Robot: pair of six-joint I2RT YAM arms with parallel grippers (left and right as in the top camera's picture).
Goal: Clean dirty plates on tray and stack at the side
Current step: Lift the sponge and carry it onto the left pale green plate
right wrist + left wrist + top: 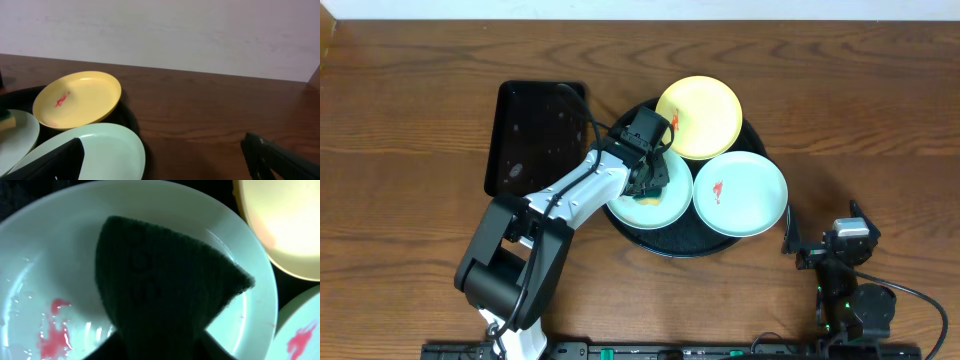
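Note:
The round black tray [761, 137] holds three plates. A yellow plate [705, 122] with a red smear leans at the back. A mint plate [752, 200] with a red smear lies at the right. A second mint plate [650, 215] lies at the front left; in the left wrist view [60, 250] it is wet with a red smear. My left gripper [650, 180] is opening around a dark green sponge [170, 290] pressed on that plate. My right gripper [825, 248] is open and empty over bare wood right of the tray.
A smaller rectangular black tray [535, 135] lies left of the round one. Brown wood tabletop [880, 120] lies to the right. A pale wall stands behind the table in the right wrist view [200, 35].

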